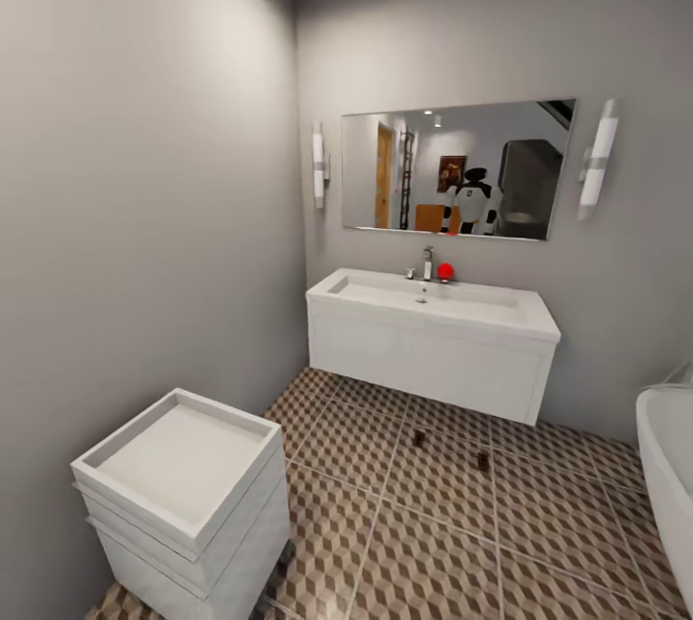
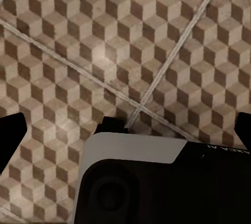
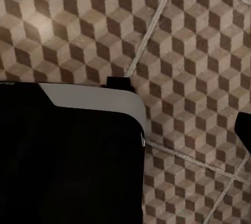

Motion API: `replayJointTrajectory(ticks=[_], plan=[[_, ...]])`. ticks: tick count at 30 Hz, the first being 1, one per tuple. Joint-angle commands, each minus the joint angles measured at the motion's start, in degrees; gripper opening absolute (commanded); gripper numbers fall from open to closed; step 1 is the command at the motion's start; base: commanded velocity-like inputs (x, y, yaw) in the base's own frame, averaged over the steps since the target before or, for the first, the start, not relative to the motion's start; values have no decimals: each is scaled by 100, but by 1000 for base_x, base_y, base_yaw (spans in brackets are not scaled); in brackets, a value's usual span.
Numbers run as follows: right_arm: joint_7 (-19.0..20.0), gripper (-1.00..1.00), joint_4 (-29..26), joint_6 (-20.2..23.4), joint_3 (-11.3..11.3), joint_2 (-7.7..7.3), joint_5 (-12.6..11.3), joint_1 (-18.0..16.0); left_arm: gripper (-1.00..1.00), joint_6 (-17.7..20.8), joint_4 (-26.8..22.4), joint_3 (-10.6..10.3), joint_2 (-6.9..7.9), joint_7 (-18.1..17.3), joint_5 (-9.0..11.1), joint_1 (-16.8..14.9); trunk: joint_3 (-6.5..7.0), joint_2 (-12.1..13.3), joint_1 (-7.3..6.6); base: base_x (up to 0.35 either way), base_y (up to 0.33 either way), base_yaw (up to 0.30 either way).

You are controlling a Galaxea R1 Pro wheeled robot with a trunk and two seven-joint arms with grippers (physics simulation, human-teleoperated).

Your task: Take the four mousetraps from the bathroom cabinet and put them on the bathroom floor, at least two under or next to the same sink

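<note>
Head view looks into a bathroom corner: wide white sink [image 1: 433, 336] hung on the back wall, chrome tap [image 1: 427, 264] with a red ball [image 1: 446, 271] just beside it, mirror [image 1: 457, 168] above, a wall light [image 1: 319, 166] on each side. In the mirror the robot's reflection [image 1: 472, 200] shows, white and black, with something orange-brown beside it, too small to identify. Two small dark mousetraps [image 1: 420, 439] [image 1: 482, 459] lie on the cube-pattern floor [image 1: 433, 524], just in front of the sink's front edge, near each other but apart; detail too small to tell more. Narrow white boxy drawer cabinet [image 1: 188, 495] stands at lower left against the left wall; white tub [image 1: 666, 466] rim at the right edge. Left wrist view: camera points down at the floor [image 2: 130, 41], pale grout lines crossing; white-and-black robot body [image 2: 157, 182] sits below the arm. Left claw [image 2: 125, 135] fingers appear as dark tips at both picture edges, spread wide, nothing between them, so open and empty. Right wrist view: also pointing down at the floor [image 3: 183, 51], black and white robot body [image 3: 68, 151] close under it. One dark finger [image 3: 244, 130] of the right claw shows at the edge, the other is hidden, so cannot tell if it is open or closed. Both arms appear tucked down close to the trunk, claws aimed at the tiles.
</note>
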Motion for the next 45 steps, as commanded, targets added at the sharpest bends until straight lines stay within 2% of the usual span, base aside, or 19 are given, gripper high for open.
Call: replayJointTrajectory(ticks=[1,31,45], plan=[[-27,100,17,-16,-46,2,63,-8,100,-16,3,-50,-3,14,43,-4,-7,-4,0,0,0,277],[-28,100,17,63,-40,7,70,-8,100,-14,-6,-46,16,21,71,-1,-73,-4,0,0,0,292],[-43,100,12,13,-40,11,67,-8,100,-10,-53,-64,36,14,13,-1,-127,-4,0,0,0,294]])
